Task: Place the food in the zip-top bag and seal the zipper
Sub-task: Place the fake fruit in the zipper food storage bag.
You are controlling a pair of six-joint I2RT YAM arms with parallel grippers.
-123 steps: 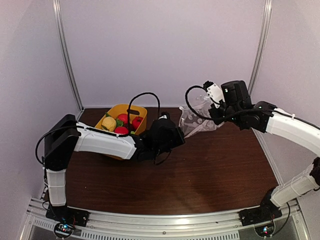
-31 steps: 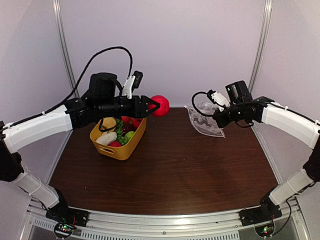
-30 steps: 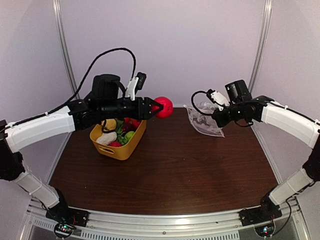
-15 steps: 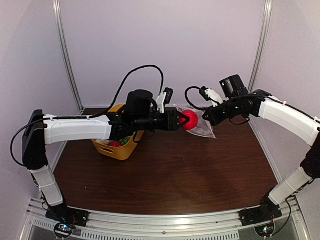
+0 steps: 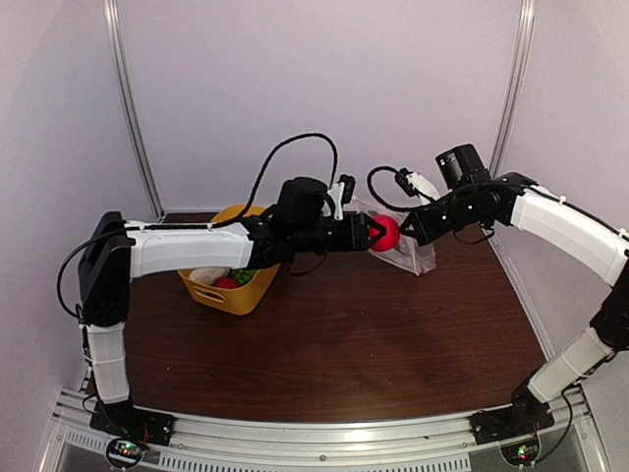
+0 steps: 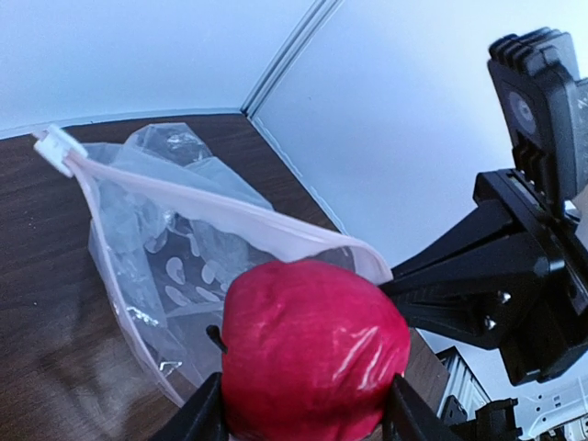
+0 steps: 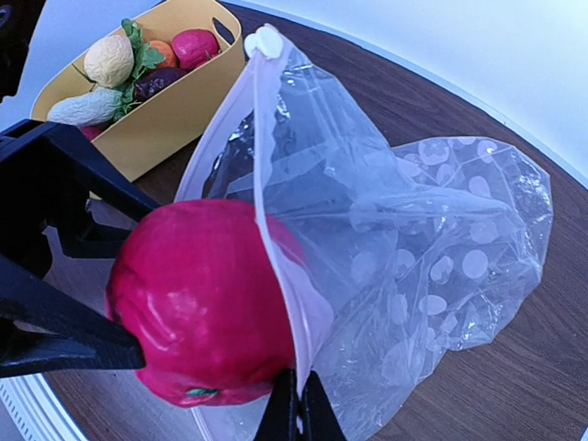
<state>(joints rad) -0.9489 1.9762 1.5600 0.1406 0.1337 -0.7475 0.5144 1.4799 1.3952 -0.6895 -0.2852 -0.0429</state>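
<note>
My left gripper is shut on a red toy apple, one piece of the food, and holds it at the mouth of the zip-top bag. The apple sits partly past the pale zipper edge. My right gripper is shut on that zipper edge and holds the bag's mouth up and open. The bag's white slider sits at the far end of the strip. More food lies in the tub.
A yellow plastic tub stands at the back left of the brown table, partly hidden by my left arm. White booth walls with metal posts close in the back and sides.
My left arm has swung right from above the tub, carrying the apple to the bag's mouth. My right gripper has lowered the bag slightly and tilted its opening toward the apple.
</note>
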